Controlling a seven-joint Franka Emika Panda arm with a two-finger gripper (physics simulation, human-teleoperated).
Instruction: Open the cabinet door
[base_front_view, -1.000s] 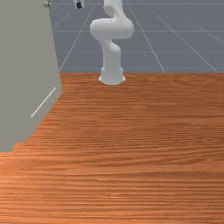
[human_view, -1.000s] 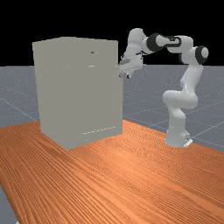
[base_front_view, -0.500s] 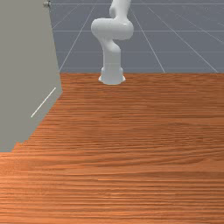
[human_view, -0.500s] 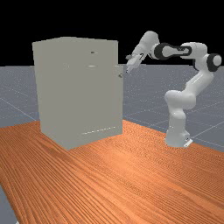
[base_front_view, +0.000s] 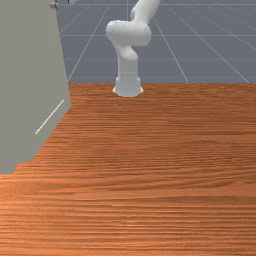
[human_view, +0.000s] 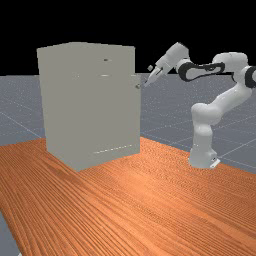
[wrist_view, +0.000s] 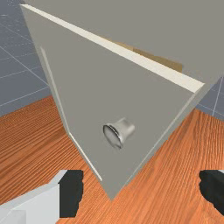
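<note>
The gripper (human_view: 148, 76) is open just off the cabinet's (human_view: 90, 107) right edge in the far view, slightly above a small round knob (human_view: 138, 86). At the front view's top edge, a bit of the gripper (base_front_view: 72, 2) shows right of the knob (base_front_view: 53, 4). In the wrist view the silver knob (wrist_view: 119, 132) stands out from the grey door (wrist_view: 96, 92), ahead of the gripper (wrist_view: 141, 191), whose fingers are wide apart with a gap to the knob. Behind the door's pale edge (wrist_view: 131, 55) shows a tan strip.
The grey cabinet (base_front_view: 30, 65) rises at the front view's left. Around its foot lies the wooden table (base_front_view: 150, 165), and the arm's base (base_front_view: 128, 87) stands at the table's back edge in that view.
My hand has drawn back from the cabinet toward the far view's right and tilted; over the last half second it has dropped a little. The cabinet and knob look unmoved.
</note>
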